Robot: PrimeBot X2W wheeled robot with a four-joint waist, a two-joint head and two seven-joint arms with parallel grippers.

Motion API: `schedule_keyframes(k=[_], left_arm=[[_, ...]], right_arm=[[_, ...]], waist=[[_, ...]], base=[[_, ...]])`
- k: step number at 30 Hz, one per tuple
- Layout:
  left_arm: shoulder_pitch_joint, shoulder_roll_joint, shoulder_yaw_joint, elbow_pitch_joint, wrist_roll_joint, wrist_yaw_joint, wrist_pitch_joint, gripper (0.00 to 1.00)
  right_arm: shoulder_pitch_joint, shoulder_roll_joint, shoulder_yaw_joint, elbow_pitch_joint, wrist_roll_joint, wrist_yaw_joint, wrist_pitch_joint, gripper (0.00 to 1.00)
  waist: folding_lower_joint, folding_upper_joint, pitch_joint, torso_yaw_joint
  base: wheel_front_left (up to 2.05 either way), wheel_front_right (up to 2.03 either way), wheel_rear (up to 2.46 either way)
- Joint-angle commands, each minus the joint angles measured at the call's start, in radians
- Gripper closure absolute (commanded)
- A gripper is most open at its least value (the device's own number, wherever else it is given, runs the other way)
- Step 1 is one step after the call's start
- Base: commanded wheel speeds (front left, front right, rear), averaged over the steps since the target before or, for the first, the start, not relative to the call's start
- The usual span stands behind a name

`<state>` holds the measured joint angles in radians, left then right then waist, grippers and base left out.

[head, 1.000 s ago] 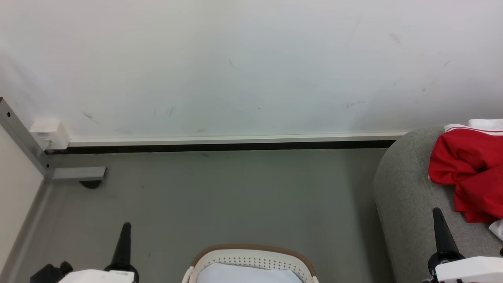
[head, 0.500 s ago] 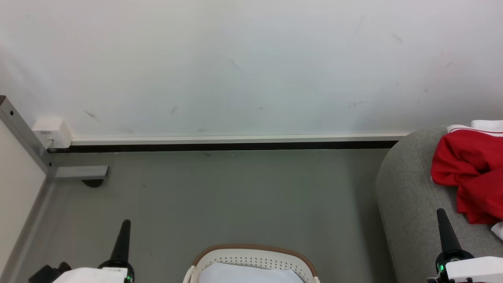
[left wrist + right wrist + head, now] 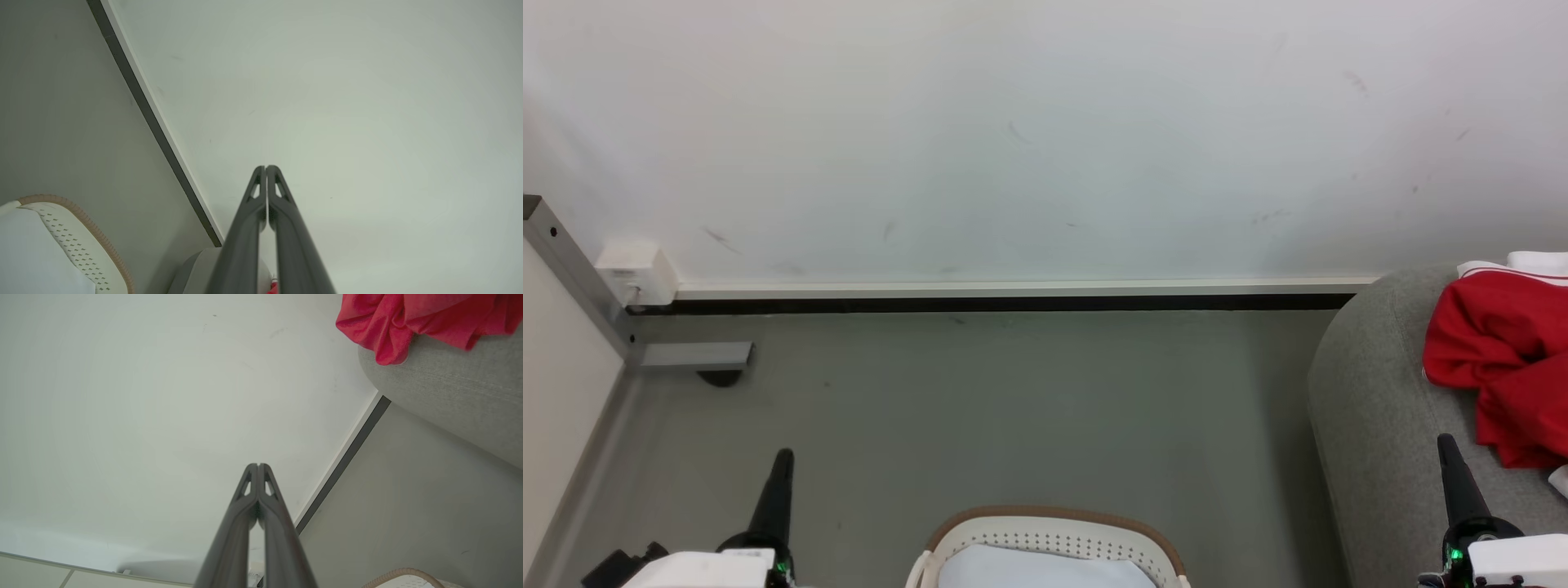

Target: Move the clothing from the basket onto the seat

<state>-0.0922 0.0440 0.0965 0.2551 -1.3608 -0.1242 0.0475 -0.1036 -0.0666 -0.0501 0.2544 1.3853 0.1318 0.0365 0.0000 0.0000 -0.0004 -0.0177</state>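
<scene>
Head view: the clothing lies heaped on the seat at 3 o'clock, the basket at 6 o'clock has pale lining in the part that can be seen, and the left gripper at 7 and right gripper at 5 each rise as one closed, empty spike. Left wrist view: fingers pressed together on nothing, facing the wall, basket at 8 o'clock. Right wrist view: fingers pressed together likewise with nothing between, clothing on the seat at 1 o'clock, so I judge the transfer done unless something lies in the basket's hidden near part
</scene>
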Motion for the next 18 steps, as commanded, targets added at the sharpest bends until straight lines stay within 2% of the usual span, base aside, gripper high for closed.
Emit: schedule_keyframes(k=[1,18], left_arm=[[-0.013,0.009,0.007,-0.006,-0.03,-0.006,0.006,1.0],[-0.022,0.009,0.015,-0.006,-0.154,-0.008,0.041,1.0]], right_arm=[[-0.017,-0.002,-0.01,-0.009,0.027,-0.001,0.007,1.0],[-0.016,0.003,-0.035,-0.009,0.145,-0.002,0.042,1.0]], waist=[[0.0,0.0,0.0,0.001],[0.0,0.0,0.001,0.009]], base=[[0.0,0.0,0.0],[0.0,0.0,0.0]])
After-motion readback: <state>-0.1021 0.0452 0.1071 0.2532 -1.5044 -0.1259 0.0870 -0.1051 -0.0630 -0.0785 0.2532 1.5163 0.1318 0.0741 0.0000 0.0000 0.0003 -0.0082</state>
